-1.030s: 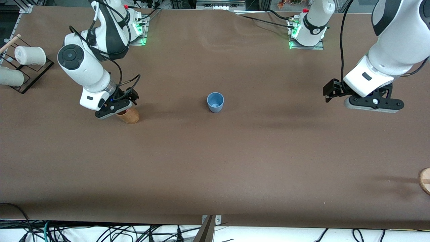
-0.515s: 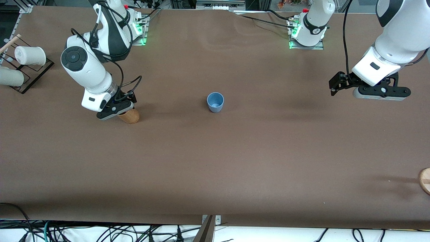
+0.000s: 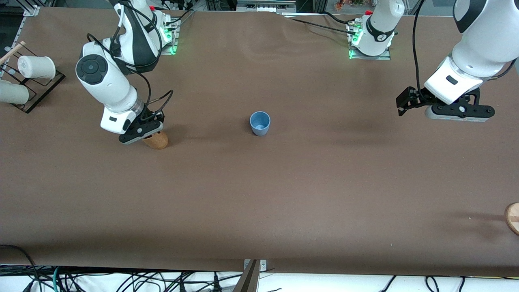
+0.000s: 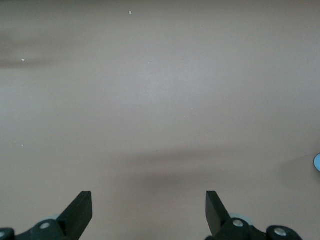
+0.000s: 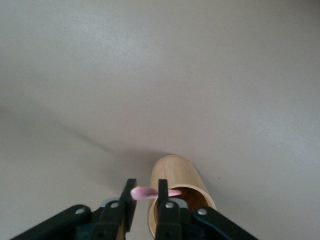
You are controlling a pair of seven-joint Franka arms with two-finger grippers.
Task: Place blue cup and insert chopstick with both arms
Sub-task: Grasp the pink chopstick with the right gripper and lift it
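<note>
One blue cup (image 3: 260, 123), one brown cup (image 3: 156, 140), one pink chopstick (image 5: 150, 192), two white rolls (image 3: 35, 67), two arms (image 3: 106, 87).

chopstick (image 5: 150, 192) mostly hidden in brown cup (image 5: 180, 192); wooden disc (image 3: 513, 217) cut off.

Black two-finger right gripper (image 5: 145, 192) is closing on a thin pink chopstick (image 5: 150, 192), its fingers nearly closed, just above the open mouth of a tall brown wooden cylinder cup (image 5: 181, 187) standing on a plain brown table (image 5: 160, 75).

High front overview; two downward wrist close-ups
</note>
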